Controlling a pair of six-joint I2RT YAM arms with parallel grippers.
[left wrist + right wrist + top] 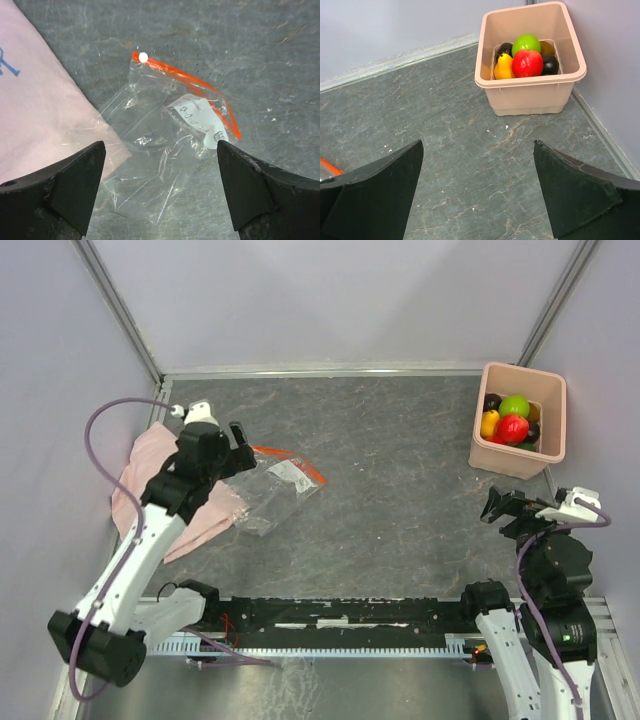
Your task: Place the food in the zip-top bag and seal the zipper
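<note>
— How much room is there?
— The table (pixel 400 500) is walled far, left and right, with open grey surface across its middle. The pink cloth (pixel 150 470) lies by the left wall, and the pink bin (pixel 520 455) sits in the far right corner.

— And the bag?
— The zip-top bag (pixel 272 495) lies flat just right of the cloth, one corner over its edge. The food (pixel 512 422) is heaped in the bin. The zipper (pixel 300 465) slants far-left to near-right, with the mouth facing far-right.

— Your fingers?
— My left gripper (pixel 160 150) hovers spread above the bag. My right gripper (pixel 477 150) is spread wide toward the bin, holding nothing.
</note>
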